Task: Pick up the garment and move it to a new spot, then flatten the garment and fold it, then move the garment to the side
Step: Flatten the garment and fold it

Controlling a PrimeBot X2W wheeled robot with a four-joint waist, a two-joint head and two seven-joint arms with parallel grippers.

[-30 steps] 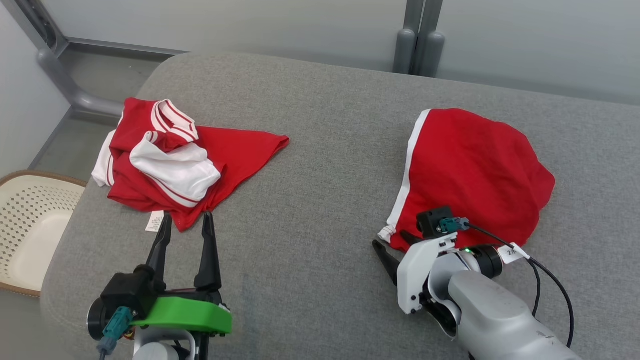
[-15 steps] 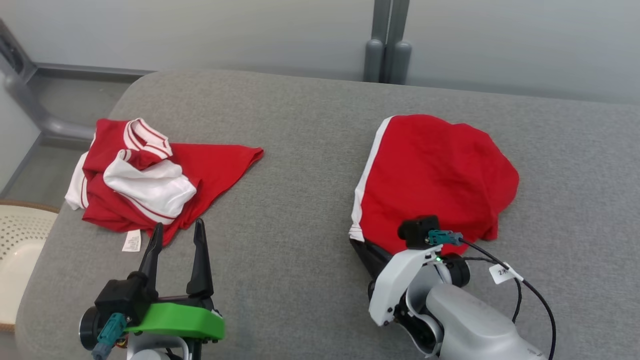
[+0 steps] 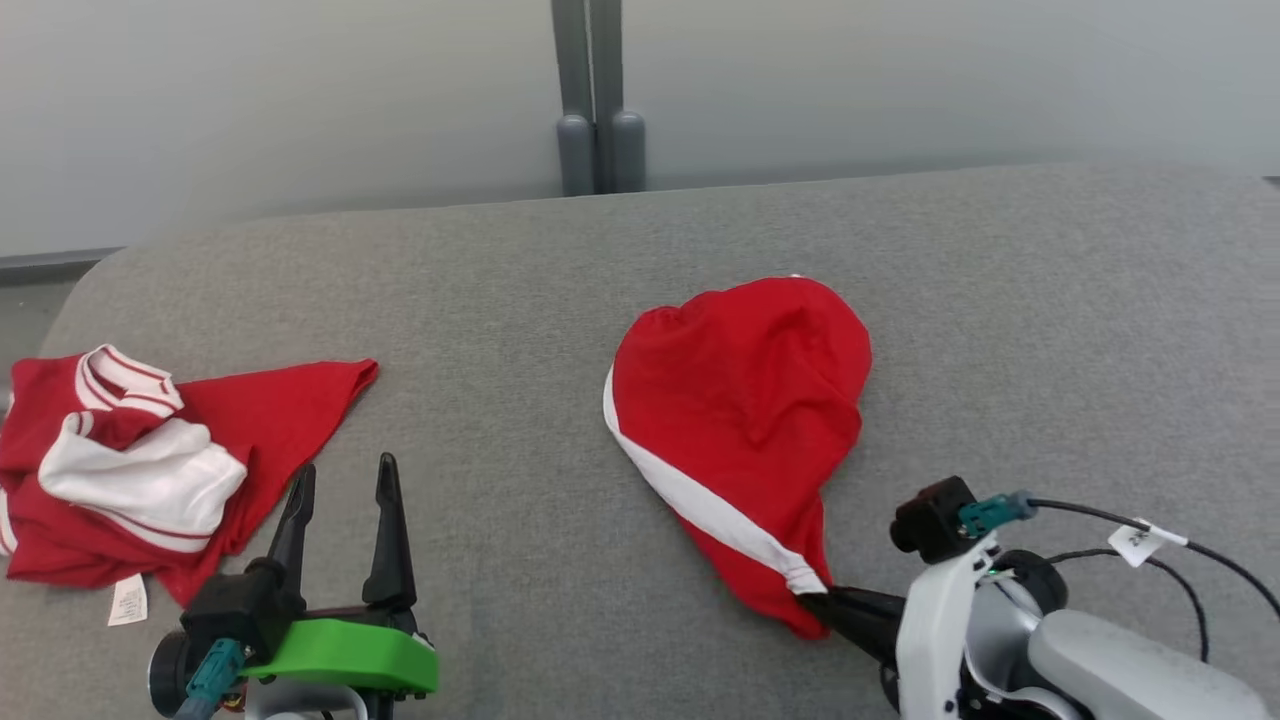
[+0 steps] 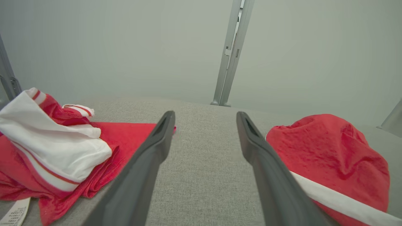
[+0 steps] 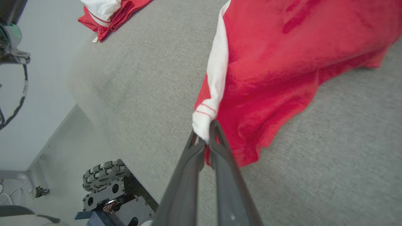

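Your left gripper (image 4: 204,113) has its two dark fingers (image 4: 150,157) spread wide with grey cushion (image 4: 201,175) showing between them, and dead ahead a grey post (image 4: 230,53) runs up the pale wall (image 4: 125,47). On the view's left you've got the crumpled red-and-white heap (image 4: 53,150), a white panel on top and a label (image 4: 14,215) poking out at the bottom corner, its print too small to read. On the right sits the red garment (image 4: 329,150), humped up, a white stripe (image 4: 339,201) along its near edge, and the nearer finger overlaps it, though you can't tell whether they touch.
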